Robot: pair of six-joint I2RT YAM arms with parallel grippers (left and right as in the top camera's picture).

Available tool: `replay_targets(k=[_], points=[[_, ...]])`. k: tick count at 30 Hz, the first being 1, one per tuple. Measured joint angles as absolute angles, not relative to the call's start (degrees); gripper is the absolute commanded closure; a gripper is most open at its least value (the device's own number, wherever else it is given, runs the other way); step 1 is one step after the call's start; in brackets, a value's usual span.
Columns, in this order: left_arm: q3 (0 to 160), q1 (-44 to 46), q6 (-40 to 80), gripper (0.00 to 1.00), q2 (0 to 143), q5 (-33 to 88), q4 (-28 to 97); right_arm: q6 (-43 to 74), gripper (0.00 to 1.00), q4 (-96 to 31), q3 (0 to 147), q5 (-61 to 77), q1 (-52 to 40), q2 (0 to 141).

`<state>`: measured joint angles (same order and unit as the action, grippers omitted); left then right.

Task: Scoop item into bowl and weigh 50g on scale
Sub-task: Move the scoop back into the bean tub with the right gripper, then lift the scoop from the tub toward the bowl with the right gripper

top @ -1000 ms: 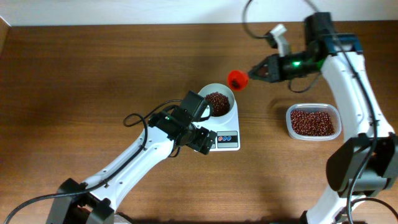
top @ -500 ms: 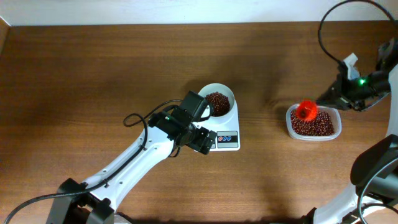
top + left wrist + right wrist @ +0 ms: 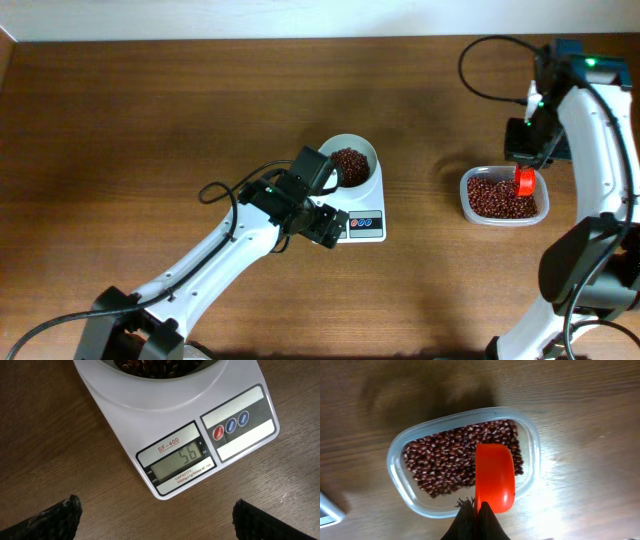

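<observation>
The bowl and its beans run off the top edge at the left wrist. Overhead, the left gripper covers the display of the scale. The handle of the red scoop vanishes inside the right gripper.

White tubular left arm: glossy links, black joint housings, small green light near wrist. Thin black cable looped beside forearm. Boxy black left gripper; fingertips black, rough-textured. White curved right arm: black joints, big rounded black base segment near right edge. Teal-blue housing at far end, green lamp on top. Long black cable loop arcs leftward, white connector on it. Dark narrow right gripper.
</observation>
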<state>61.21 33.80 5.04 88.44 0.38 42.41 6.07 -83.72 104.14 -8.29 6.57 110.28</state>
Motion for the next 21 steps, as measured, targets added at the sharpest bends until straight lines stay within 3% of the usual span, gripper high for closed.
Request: replay_targets(k=[4, 6, 10, 21], points=[[61.2, 33.8, 5.0, 0.01, 88.4, 0.4, 42.4, 6.1, 0.96, -83.7, 104.1, -12.1, 4.8, 110.3], [61.2, 33.8, 5.0, 0.01, 88.4, 0.4, 42.4, 6.1, 0.92, -83.7, 104.1, -12.8, 4.8, 110.3], [61.2, 33.8, 5.0, 0.01, 88.4, 0.4, 42.4, 6.2, 0.96, -83.4, 104.1, -13.3, 4.8, 110.3], [61.2, 33.8, 5.0, 0.01, 88.4, 0.4, 42.4, 6.3, 0.96, -82.2, 104.1, -13.3, 4.8, 110.3]])
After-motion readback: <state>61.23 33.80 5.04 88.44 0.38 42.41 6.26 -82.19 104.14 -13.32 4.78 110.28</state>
